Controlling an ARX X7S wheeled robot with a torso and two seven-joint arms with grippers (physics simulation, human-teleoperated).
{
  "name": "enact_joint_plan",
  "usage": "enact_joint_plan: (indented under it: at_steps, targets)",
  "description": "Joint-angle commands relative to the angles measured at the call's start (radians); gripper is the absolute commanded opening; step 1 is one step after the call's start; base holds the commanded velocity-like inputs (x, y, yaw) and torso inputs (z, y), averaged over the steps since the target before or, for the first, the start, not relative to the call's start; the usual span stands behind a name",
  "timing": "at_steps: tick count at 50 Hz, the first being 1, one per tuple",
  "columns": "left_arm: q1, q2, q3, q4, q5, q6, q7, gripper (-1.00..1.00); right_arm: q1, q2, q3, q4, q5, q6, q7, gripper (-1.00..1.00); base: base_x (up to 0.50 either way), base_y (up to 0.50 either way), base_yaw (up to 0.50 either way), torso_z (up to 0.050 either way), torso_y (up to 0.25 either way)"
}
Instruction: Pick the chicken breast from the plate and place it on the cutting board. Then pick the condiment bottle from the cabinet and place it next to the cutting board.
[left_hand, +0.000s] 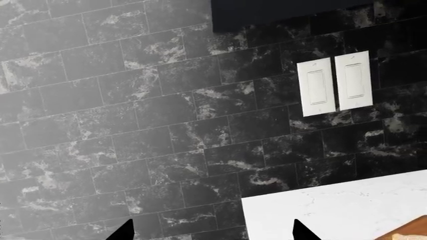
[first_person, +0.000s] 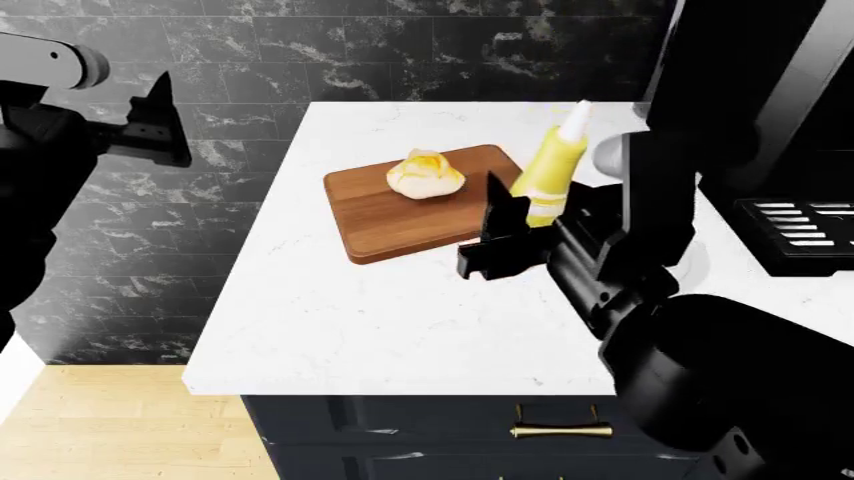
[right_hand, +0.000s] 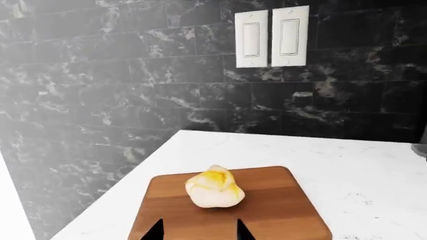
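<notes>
Your right gripper (right_hand: 199, 231) grips the condiment bottle (first_person: 554, 165): lower it and set it down at the cutting board's (first_person: 380, 225) 3 o'clock, then withdraw toward 6 o'clock.

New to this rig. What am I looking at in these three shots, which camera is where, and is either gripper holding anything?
This is a simulated two-armed robot on wheels, steered by a person. The wide picture comes from its head camera, looking down over a white counter. The other two come from cameras near each gripper.

On the counter lies a reddish-brown cutting board with the chicken breast resting on it. The yellow condiment bottle is held tilted just beside the board.

The right gripper is holding the bottle, near the board's edge; its camera looks across the board at the chicken. The left gripper is open and empty, raised off to the side facing the dark tiled wall with two white switches.
</notes>
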Motion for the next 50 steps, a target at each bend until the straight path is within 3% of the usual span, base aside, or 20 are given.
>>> enact_joint_plan:
  at_steps: [1,29,50]
  targets:
    - [-0.001,-0.002,0.001,-0.004,0.0,0.003,0.0,1.0,-0.015,0.045,-0.096,-0.009,-0.115,-0.036,-0.027,-1.0,0.0,0.0,0.0,0.0,0.0]
    - [0.014,-0.003,-0.015,-0.027,-0.001,0.021,-0.005,1.0,0.046,0.091,-0.303,0.094,-0.296,-0.126,-0.088,-1.0,0.0,0.0,0.0,0.0,0.0]
    - [0.012,-0.01,-0.023,-0.04,0.0,0.027,-0.008,1.0,0.024,0.079,-0.35,0.239,-0.369,-0.247,-0.146,-1.0,0.0,0.0,0.0,0.0,0.0]
